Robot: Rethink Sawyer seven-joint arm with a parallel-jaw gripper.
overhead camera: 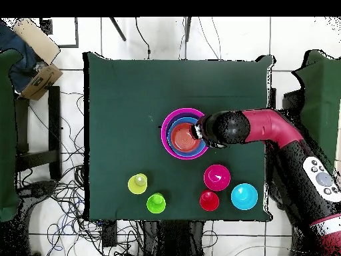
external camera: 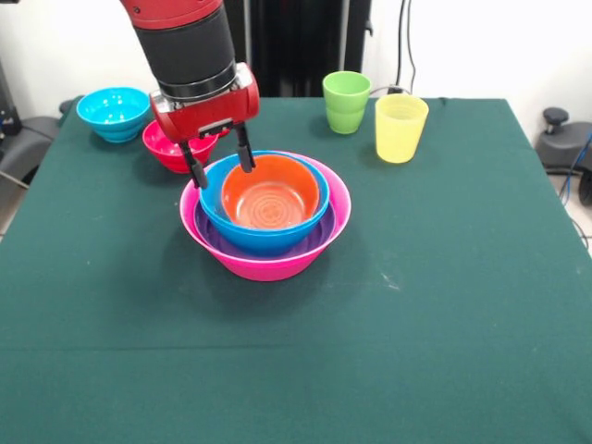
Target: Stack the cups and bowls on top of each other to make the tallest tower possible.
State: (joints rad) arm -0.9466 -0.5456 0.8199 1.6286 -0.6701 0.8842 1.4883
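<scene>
The tower stands mid-table: the pink bowl (external camera: 268, 266) holds the purple bowl (external camera: 215, 242), a blue bowl (external camera: 264, 239) and the orange bowl (external camera: 270, 196); from overhead the tower (overhead camera: 166, 141) shows as nested rings. My gripper (external camera: 220, 168) is open at the tower's left rim, one finger outside the blue bowl, the other at the orange bowl's edge. It holds nothing. The magenta-red bowl (external camera: 166, 150) and cyan bowl (external camera: 113, 111) sit behind it. The green cup (external camera: 347, 102) and yellow cup (external camera: 400, 128) stand upright at the back. The red cup (overhead camera: 209, 201) peeks out behind the magenta-red bowl.
The green table cloth (external camera: 444, 305) ends at edges on all sides. In the overhead view the arm (overhead camera: 266, 127) reaches in from the right, and a cardboard box (overhead camera: 36, 60) lies off the table at the upper left.
</scene>
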